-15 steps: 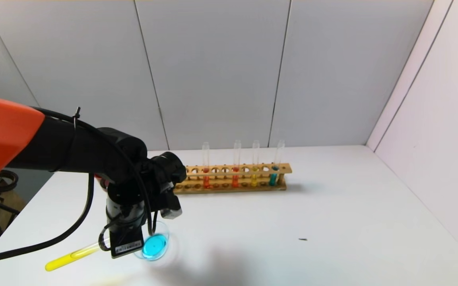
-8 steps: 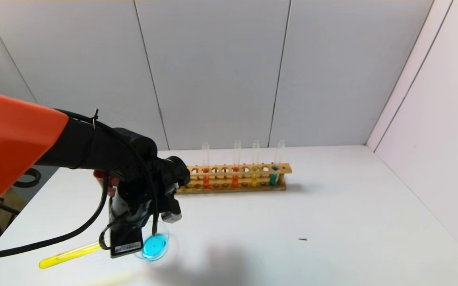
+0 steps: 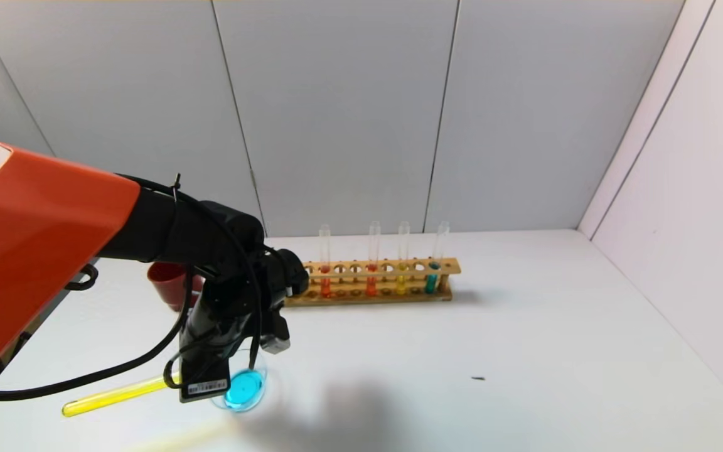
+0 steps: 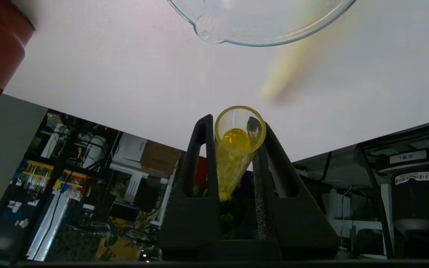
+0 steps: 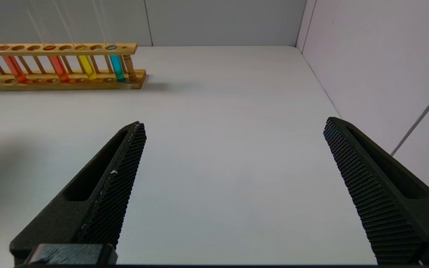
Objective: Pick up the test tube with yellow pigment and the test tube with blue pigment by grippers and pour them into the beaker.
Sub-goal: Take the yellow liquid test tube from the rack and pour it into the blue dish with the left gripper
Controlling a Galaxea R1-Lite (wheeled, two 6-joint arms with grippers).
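Note:
My left gripper (image 4: 231, 120) is shut on the test tube with yellow pigment (image 3: 113, 397), gripping it near its open mouth (image 4: 240, 128). The tube lies almost level above the table's front left, its round end a little lower, with yellow liquid inside. Its mouth points toward the beaker (image 3: 245, 386), a low clear glass vessel holding blue liquid; the beaker's rim (image 4: 259, 35) lies just past the mouth. The test tube with blue pigment (image 3: 432, 279) stands at the right end of the wooden rack (image 3: 374, 295). My right gripper (image 5: 234, 126) hangs open and empty over bare table.
In the rack, beside the blue tube, stand another yellow tube (image 3: 401, 279) and two orange-red tubes (image 3: 326, 282). A dark red cup (image 3: 170, 285) sits behind the left arm. The table edge runs some way left of the left gripper. A wall bounds the table at right.
The left arm has swung slightly right, uncovering the red cup. The yellow tube's round end has risen a little, so the tube lies flatter. The grip has stayed shut.

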